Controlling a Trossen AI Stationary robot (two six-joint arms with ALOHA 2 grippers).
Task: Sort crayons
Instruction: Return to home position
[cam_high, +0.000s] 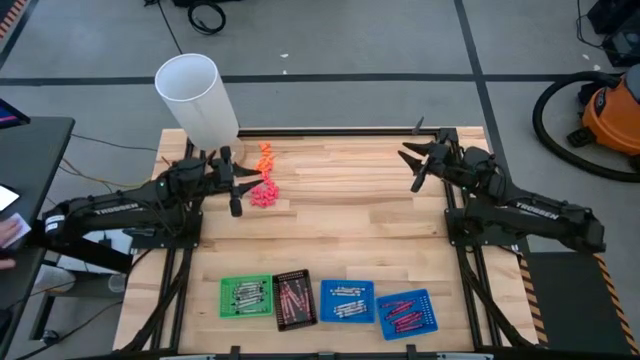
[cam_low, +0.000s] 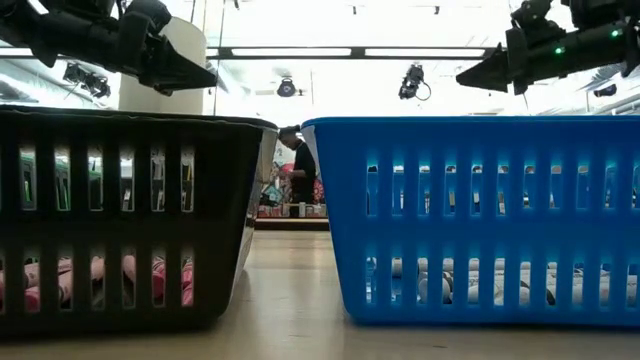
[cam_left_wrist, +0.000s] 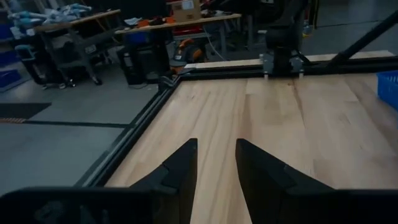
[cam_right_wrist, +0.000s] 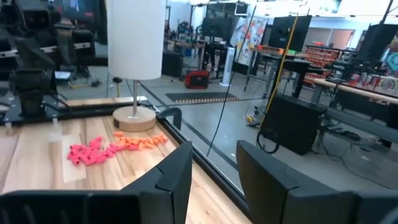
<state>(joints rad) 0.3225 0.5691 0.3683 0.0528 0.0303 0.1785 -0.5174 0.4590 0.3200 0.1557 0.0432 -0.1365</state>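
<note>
Left gripper (cam_left_wrist: 214, 148) first: we see its two dark fingers (cam_left_wrist: 182, 169) a little apart, a slim strip of bare wood showing between them, nothing in their grasp. It hangs over the far left part of the wooden table (cam_high: 350, 230), just beside the lamp (cam_high: 195, 90) with its tall white shade. A small heap of bright pink lumps (cam_high: 263, 193) lies close by, and orange lumps (cam_high: 265, 155) sit just beyond that, nearer the far edge.

Across to the right gripper (cam_right_wrist: 214, 148), and it's the same story: a modest gap between its fingers, nothing held. It is poised over the far right part of the table, well apart from its partner.

Now we come down to the near edge, where four bins sit in a row. From the left there's a green bin (cam_high: 224, 298) with silver crayons (cam_high: 246, 295) lying in it. Just beside it a black bin (cam_high: 293, 274) holds pink-red crayons (cam_high: 295, 298). Next is a blue bin (cam_high: 348, 284) with more silver ones, and a second blue bin (cam_high: 403, 295), turned slightly askew, has more pink-red ones.

From table height we catch pink sticks through the black bin's slots and pale ones through the blue.

Beyond the table, an orange vacuum (cam_high: 610, 110) stands on the floor at far right, and a person (cam_low: 300, 165) stands in the room behind.
</note>
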